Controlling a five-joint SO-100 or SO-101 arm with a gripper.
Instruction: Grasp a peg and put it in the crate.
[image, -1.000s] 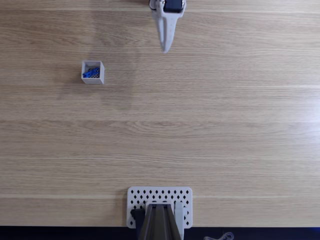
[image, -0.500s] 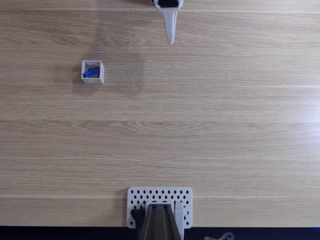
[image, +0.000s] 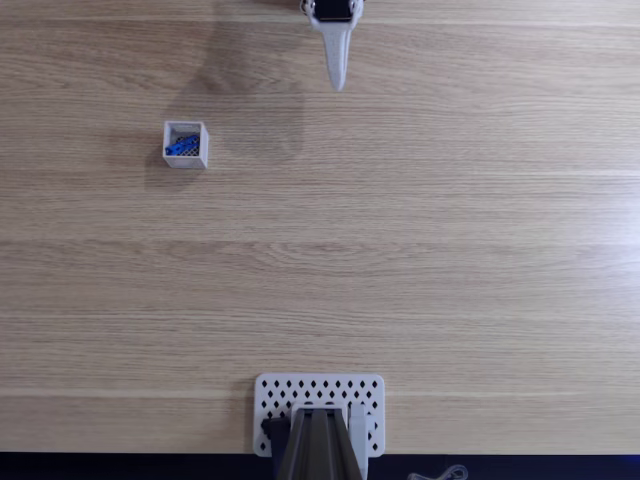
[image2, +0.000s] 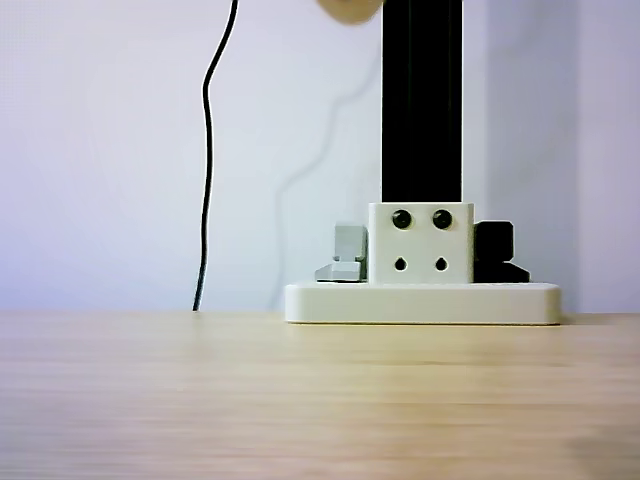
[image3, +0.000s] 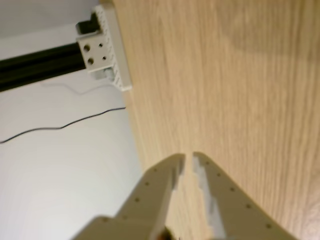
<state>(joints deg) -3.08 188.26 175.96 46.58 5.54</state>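
- One gripper (image: 337, 85) shows at the top edge of the fixed view, its white fingers (image: 333, 50) tapering to a single point above the bare table (image: 420, 250).
- In the wrist view the gripper (image3: 189, 159) has its two fingertips nearly together, with only a thin slit between them and nothing held in that slit.
- One crate (image: 186, 145) sits on the table in the upper left of the fixed view, well apart from the gripper.
- One peg (image: 181, 146) lies inside the crate; its blue body appears to rest at a slant on the dark bottom, though it is too small to confirm.
- One white perforated plate (image: 319, 392) lies at the bottom edge of the fixed view, carrying one black post (image2: 421, 100).
- In the other view, the plate (image2: 422, 303) rests flat on the table, and one thin black cable (image2: 207, 150) hangs against the wall behind it.
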